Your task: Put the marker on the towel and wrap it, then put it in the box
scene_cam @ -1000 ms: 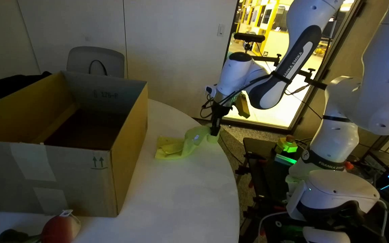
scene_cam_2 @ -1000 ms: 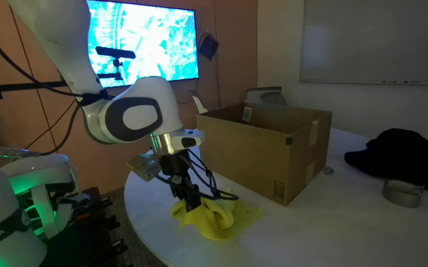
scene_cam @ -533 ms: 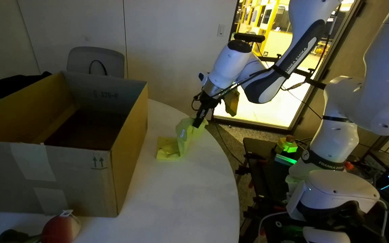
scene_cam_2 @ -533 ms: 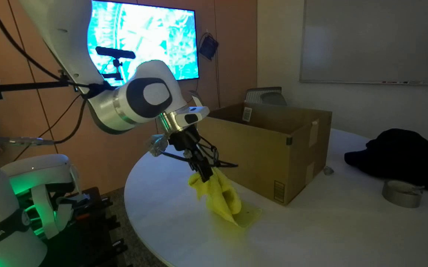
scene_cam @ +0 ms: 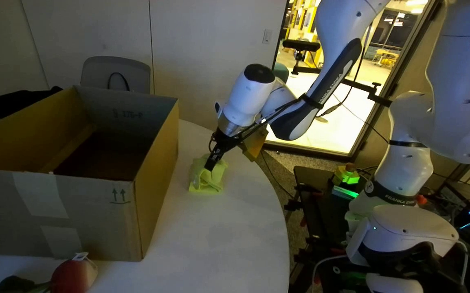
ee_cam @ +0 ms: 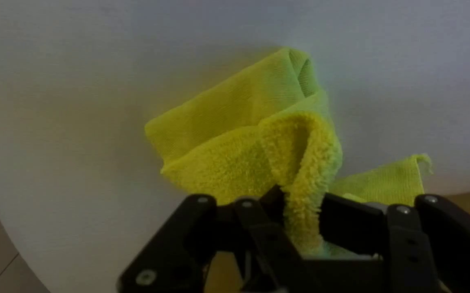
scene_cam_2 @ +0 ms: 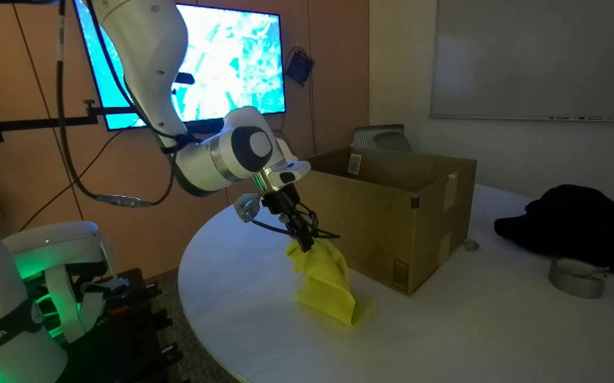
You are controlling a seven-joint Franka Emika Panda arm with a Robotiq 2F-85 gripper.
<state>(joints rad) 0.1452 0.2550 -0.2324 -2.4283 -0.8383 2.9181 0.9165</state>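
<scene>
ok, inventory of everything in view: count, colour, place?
table: 1, white, under box
box: 1, brown, on table
towel: 1, yellow, beside box, partly raised
marker: none identifiable
tape roll: 1, grey, on table
cloth: 1, black, by tape roll
lump: 1, grey, near box
round object: 1, red and white, near box
dark item: 1, greenish, by round object
chair: at least 1, grey, behind box
screen: 1, blue and white, background
whiteboard: 1, pale grey, background
button: 1, red and yellow-green, off table
bar camera: at least 1, black, background
headset-like device: 1, white and black, off table
arm: 1, white and black, above table
fingers: 2, black, closed on towel
</scene>
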